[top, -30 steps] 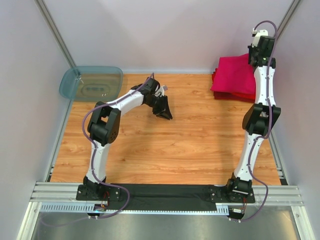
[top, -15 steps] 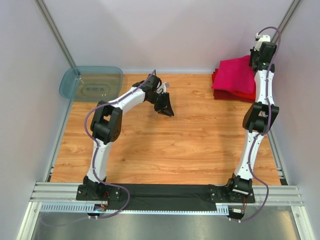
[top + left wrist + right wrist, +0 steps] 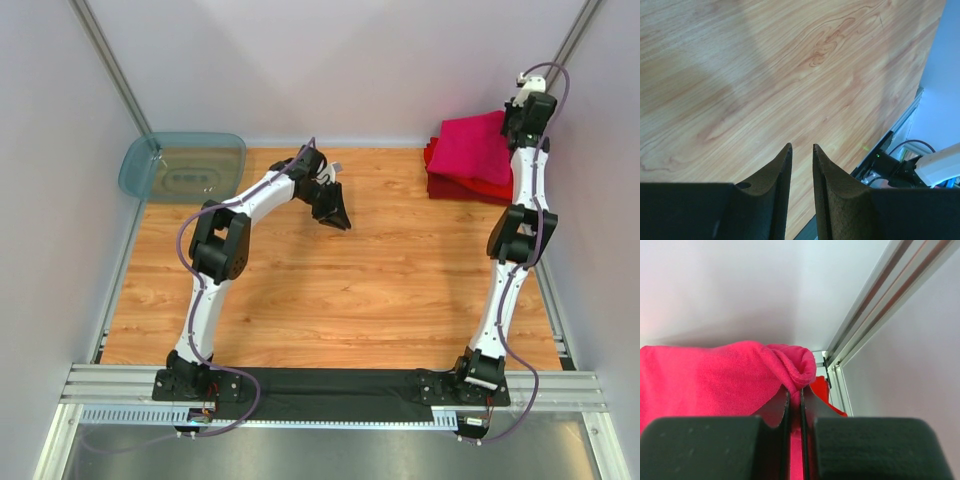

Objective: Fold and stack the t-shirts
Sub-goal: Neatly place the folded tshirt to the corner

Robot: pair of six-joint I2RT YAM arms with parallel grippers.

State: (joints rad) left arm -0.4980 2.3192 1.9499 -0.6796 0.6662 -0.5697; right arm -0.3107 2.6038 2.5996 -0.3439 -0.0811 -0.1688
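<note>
Stack of t-shirts sits at the far right corner of the counter (image 3: 380, 280), close to the back wall and the right side wall. Magenta-pink t-shirt (image 3: 468, 148) lies on top; brighter red t-shirts (image 3: 462, 188) show beneath it as a band along the near and left edges, folds roughly square to each other.

Right arm reaches full stretch toward that corner. Right gripper (image 3: 522, 112) is at the far right corner of the magenta-pink t-shirt, and the cloth rises there toward it. Right wrist view: right gripper (image 3: 794, 394) has its fingers pressed together on a bunched ridge of the magenta-pink t-shirt (image 3: 715, 375), the cloth curling over just past the tips. A sliver of red t-shirt (image 3: 819, 389) shows to the right of the pinch, next to the aluminium frame rail (image 3: 875, 305).

Left arm is bent over the middle-back of the counter, well apart from the stack. Left gripper (image 3: 337, 217) points down over bare wood. Left wrist view: left gripper (image 3: 801, 149) has its fingers drawn nearly together, only a thin slit between them, nothing in it; wood grain of the counter (image 3: 740, 75) below.

Translucent blue-grey tub (image 3: 185, 165) sits at the far left corner, partly over the counter's edge.
</note>
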